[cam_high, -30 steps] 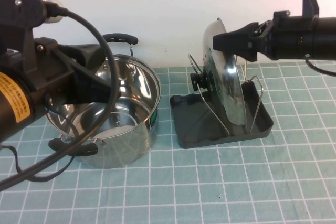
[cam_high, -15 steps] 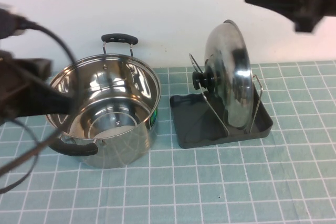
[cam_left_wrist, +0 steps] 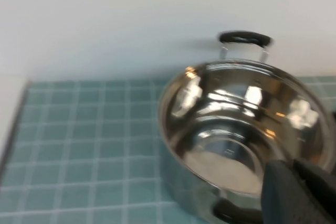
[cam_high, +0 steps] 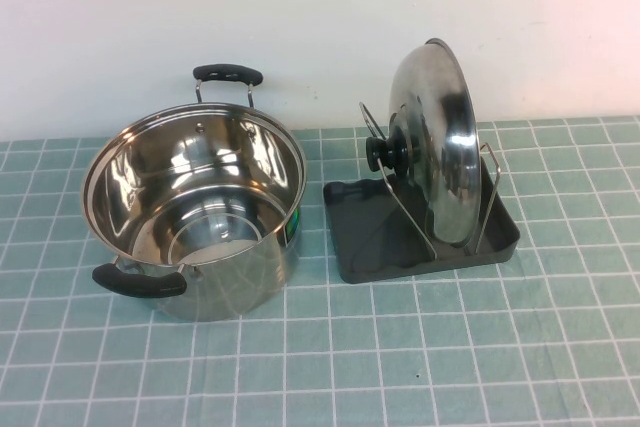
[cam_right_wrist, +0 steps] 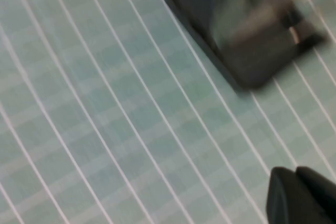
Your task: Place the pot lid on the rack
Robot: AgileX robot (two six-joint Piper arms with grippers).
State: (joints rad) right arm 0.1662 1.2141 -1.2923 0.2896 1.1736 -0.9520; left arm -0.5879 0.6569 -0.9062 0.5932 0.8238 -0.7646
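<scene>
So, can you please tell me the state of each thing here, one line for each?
pot lid: standing on edge in the rack, leaning on the wires, nothing holding it.
rack: flat on the table, holding the lid.
pot: upright, uncovered, left of the rack.
left hand: near the pot.
right hand: above the table.

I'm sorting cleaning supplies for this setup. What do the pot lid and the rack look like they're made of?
The pot lid looks like polished stainless steel, mirror-bright with reflections; its knob seems black plastic. The rack appears to be matte dark grey plastic with thin silver wire uprights, likely steel. Both grippers are out of the high view; a dark tip of each shows in its wrist view.
</scene>
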